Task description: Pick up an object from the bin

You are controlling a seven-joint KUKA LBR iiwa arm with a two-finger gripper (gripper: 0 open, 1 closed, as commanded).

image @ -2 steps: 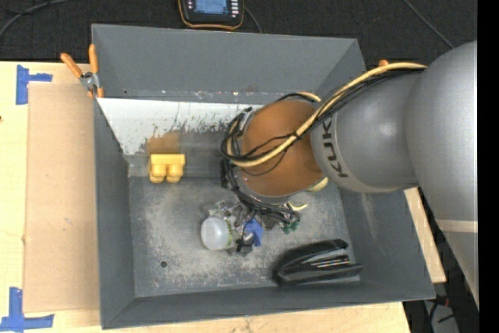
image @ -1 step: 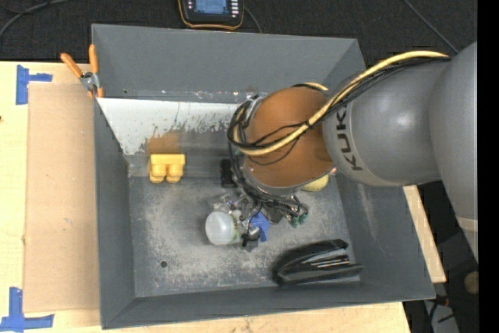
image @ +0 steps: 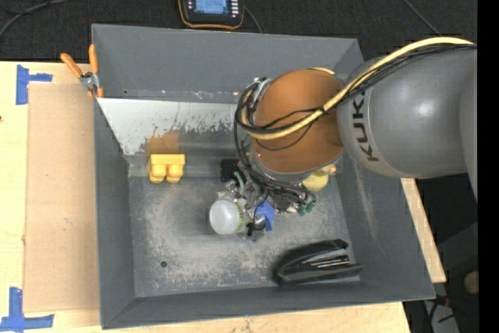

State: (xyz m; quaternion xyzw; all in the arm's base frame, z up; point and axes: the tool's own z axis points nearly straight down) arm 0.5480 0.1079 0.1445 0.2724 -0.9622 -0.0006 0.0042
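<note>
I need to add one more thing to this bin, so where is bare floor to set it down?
The widest bare floor is front left, between the yellow block, the white ball and the near wall of the bin. Crowded: the middle, where the ball, a blue piece and the gripper bunch together, and front right, where the black stapler lies.
</note>
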